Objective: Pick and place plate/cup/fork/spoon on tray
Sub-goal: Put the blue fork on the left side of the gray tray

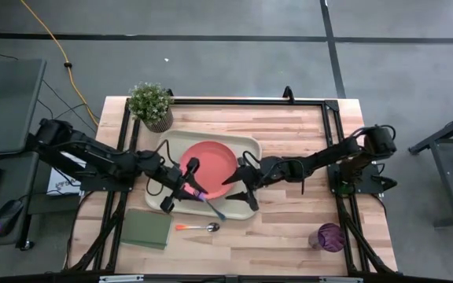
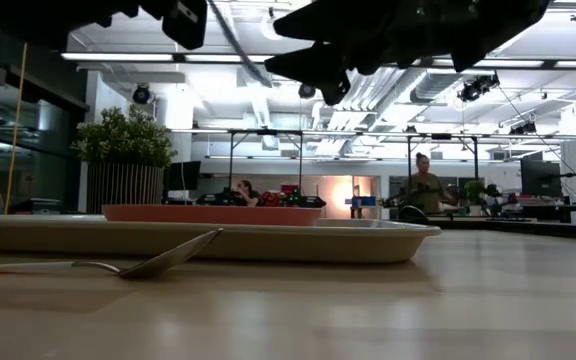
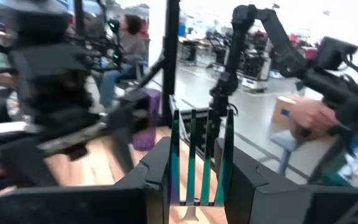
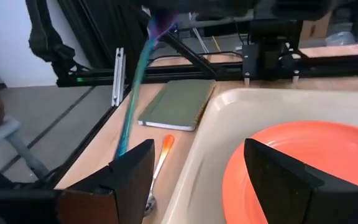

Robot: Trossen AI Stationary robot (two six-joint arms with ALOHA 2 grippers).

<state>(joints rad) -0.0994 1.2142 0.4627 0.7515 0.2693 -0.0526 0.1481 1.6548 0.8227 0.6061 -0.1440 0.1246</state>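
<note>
The orange plate [image 1: 209, 161] lies on the cream tray [image 1: 250, 145] at the table's middle. My left gripper [image 1: 189, 189] is above the tray's near left part, shut on the blue-handled fork [image 1: 215, 208]. My right gripper [image 1: 241, 185] is open and empty above the tray's near right part, beside the plate [image 4: 303, 168]. The orange-handled spoon [image 1: 199, 227] lies flat on the table just in front of the tray. The purple cup [image 1: 330, 236] stands at the near right corner. My left gripper pinches the fork at its tine end between its two fingers; the tines [image 3: 194, 155] stand in the gap between them. The blue handle [image 4: 135, 93] slants down from the gripper toward the tray's near rim. The fork is lifted clear.
A potted plant [image 1: 151, 104] stands at the far left corner. A dark green pad [image 1: 146, 228] lies at the near left, beside the spoon. People are in the room beyond the table [image 2: 426, 180].
</note>
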